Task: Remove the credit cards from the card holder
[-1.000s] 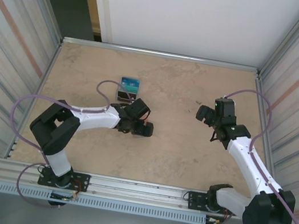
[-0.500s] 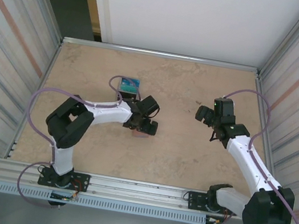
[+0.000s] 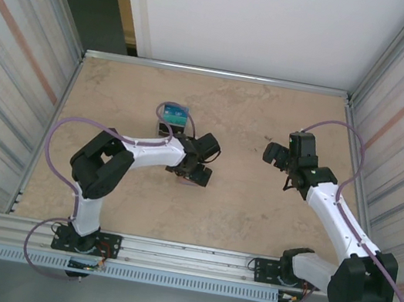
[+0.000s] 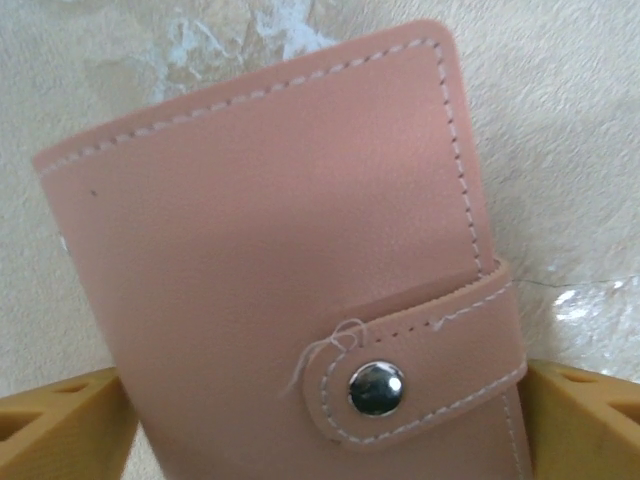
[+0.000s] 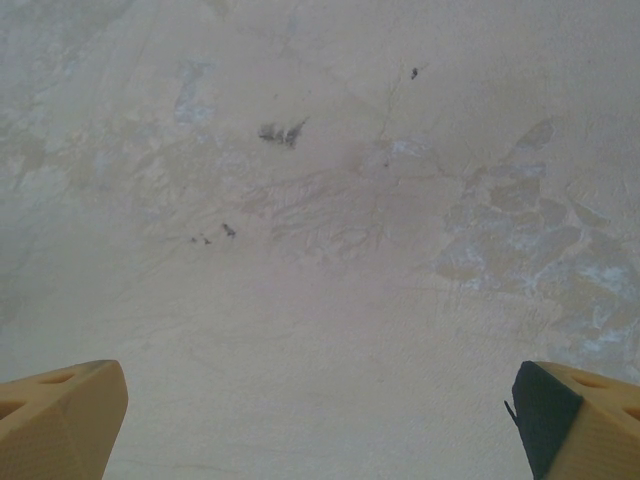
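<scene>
The card holder [image 4: 280, 230], a salmon-pink wallet, lies closed on the table with its tab held by a metal snap [image 4: 377, 388]. My left gripper [image 4: 330, 420] straddles it with the jaws wide. Both yellow fingers [image 4: 60, 430] press against its side edges. From above, the left gripper [image 3: 197, 172] covers most of the card holder [image 3: 186, 181] near the table's middle. The credit cards are hidden inside the closed holder. My right gripper [image 3: 275, 154] hovers open over bare table on the right, its fingers [image 5: 60, 420] far apart with nothing between them.
A dark boxy stand [image 3: 172, 117] with blue-teal cards sits just behind the left gripper. Corrugated metal walls [image 3: 10, 86] close in both sides. The tabletop [image 3: 237, 220] between the arms and toward the front is bare.
The left gripper stayed over the card holder, and its jaws narrowed slightly onto the holder's edges. The right arm has stayed where it was.
</scene>
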You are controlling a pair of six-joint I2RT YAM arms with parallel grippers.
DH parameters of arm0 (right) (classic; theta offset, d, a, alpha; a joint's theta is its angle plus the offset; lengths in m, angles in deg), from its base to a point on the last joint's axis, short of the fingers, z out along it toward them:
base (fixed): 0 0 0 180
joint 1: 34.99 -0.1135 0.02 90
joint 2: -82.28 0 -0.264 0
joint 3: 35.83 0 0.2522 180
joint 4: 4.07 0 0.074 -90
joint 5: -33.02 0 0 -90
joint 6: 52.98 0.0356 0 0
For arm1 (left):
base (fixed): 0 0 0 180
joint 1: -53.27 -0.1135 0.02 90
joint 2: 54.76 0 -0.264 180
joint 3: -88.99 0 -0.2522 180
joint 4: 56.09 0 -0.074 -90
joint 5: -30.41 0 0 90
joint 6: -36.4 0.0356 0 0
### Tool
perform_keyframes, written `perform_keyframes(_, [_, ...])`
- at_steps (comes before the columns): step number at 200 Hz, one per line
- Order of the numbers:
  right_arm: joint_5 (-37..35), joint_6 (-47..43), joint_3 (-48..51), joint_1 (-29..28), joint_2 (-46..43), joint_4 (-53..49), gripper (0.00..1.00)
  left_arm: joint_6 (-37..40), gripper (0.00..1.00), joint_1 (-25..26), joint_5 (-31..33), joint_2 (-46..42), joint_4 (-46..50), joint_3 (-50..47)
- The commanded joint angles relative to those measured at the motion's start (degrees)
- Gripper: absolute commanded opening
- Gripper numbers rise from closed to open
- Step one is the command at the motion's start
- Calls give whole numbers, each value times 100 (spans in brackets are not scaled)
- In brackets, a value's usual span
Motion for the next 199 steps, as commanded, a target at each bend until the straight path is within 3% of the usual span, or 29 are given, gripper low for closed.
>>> perform_keyframes(1, [129, 159, -39, -29, 58, 82, 99, 71, 84, 13, 19, -115, -84, -213])
perform_keyframes(44, [395, 276, -26, -39, 67, 146, 99, 49, 73, 13, 47, -366, -327, -395])
perform_keyframes(65, [651, 421, 4, -34, 89, 201, 99, 55, 72, 7, 95, -576, -493, -542])
perform_keyframes(104, [2140, 979, 273, -24, 273, 881, 99, 141, 69, 13, 140, -1139, -1018, -934])
perform_keyframes(142, [3900, 1818, 549, -148, 907, 2283, 99, 295, 67, 20, -12, -1843, -1580, -1314])
perform_keyframes(199, [4722, 2221, 261, -1013, 1777, 3483, 97, 470, 65, 22, -319, -2611, -2419, -1876])
